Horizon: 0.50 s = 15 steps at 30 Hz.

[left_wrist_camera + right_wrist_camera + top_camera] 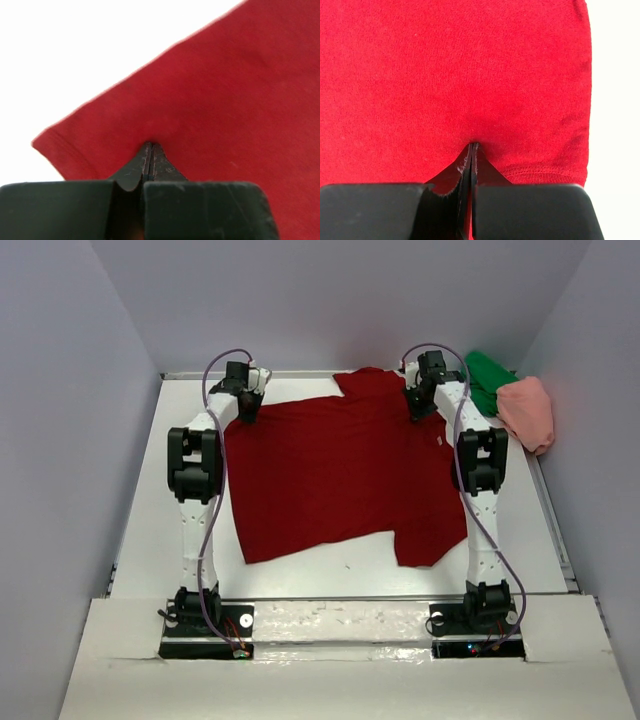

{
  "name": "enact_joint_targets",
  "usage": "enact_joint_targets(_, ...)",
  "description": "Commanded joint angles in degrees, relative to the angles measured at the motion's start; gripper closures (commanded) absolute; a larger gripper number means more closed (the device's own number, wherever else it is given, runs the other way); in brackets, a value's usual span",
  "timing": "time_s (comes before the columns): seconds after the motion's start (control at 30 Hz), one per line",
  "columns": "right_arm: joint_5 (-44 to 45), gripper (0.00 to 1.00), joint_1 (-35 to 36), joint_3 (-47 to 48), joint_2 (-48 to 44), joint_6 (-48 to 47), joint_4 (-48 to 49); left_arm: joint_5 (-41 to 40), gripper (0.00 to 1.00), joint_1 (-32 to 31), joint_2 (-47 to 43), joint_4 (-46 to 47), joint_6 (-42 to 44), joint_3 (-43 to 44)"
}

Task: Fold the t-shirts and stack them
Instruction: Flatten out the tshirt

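A dark red t-shirt (340,475) lies spread out flat on the white table (140,510). My left gripper (247,408) is at the shirt's far left corner. In the left wrist view it (151,145) is shut, pinching a small pucker of the red fabric (225,100) close to a hemmed edge. My right gripper (418,406) is at the far right, near a sleeve. Seen from the right wrist it (473,145) is shut on a pucker of the cloth (445,75) just inside a stitched hem. A bright green t-shirt (487,380) and a salmon pink t-shirt (528,412) lie bunched at the far right corner.
Grey walls close in the table on the left, back and right. Both arms reach forward along the shirt's two sides. A white ledge (330,615) runs between the arm bases at the near edge.
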Motion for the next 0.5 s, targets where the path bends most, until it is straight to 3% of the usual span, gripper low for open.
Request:
enact_joint_targets(0.0,3.73,1.0,-0.29,3.61,6.07,1.24,-3.58,-3.56,1.0,-0.04,2.49,-3.7,0.59,8.51)
enact_joint_targets(0.23,3.73,1.0,-0.29,4.5,5.82,1.94,-3.67,-7.58,1.0,-1.0,12.34,-4.84,2.96,27.93)
enact_joint_targets(0.4,1.71,1.0,-0.29,2.31,2.4,0.8,-1.66,-13.47,1.0,-3.55,11.65,2.36,6.22,25.76)
enact_joint_targets(0.43,1.44,0.92,-0.29,1.26,1.26,0.02,-0.86,-14.01,1.0,-4.25,10.34,3.93,6.05,24.88)
enact_joint_targets(0.47,0.74,0.65,-0.29,0.2,-0.15,-0.51,-0.16,-14.28,1.0,-4.52,9.37,4.38,5.78,24.17)
